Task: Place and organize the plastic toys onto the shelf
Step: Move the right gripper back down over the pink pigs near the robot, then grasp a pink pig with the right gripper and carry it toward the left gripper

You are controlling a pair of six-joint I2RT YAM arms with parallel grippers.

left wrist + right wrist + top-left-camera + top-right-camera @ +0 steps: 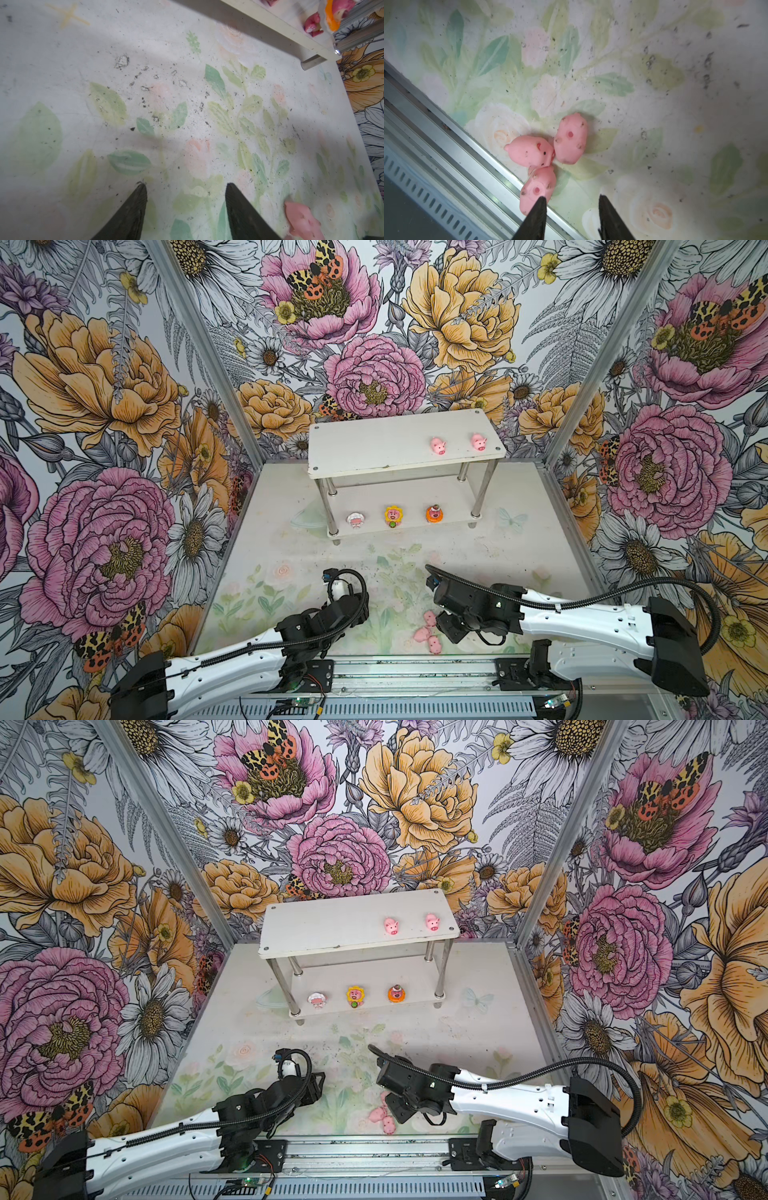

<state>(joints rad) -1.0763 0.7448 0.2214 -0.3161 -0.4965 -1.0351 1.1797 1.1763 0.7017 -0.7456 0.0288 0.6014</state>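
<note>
The pale tabletop printed with faded leaves [270, 564] lies open to the left of the white two-tier shelf with shiny metal tube legs [374, 448], and a wide open stretch runs in front of it. The shelf stands toward the back, with narrower strips of table between its ends and the flowered side walls [104, 406].

In front of the shelf, left of its middle, the left gripper [185, 185] hangs over the table, black fingers spread with nothing between them.

Along the front edge of the shelf's lower tier stand three figures, spaced apart: a white-hooded pig-faced plastic figure [356, 519], a yellow sunflower pig-faced figure [393, 516] and an orange pig-faced figure [434, 513]. On the right half of the top tier sit a tiny pink plastic pig [437, 445] and, nearer the right end, another pink pig [478, 442].

Well in front of the shelf, by the metal front rail [415, 668], a cluster of three pink pigs [531, 152] lies touching. The right gripper [571, 196] is just beside it, fingers parted and empty. One fingertip overlaps the nearest pig [537, 187]; I cannot tell whether they touch.
</note>
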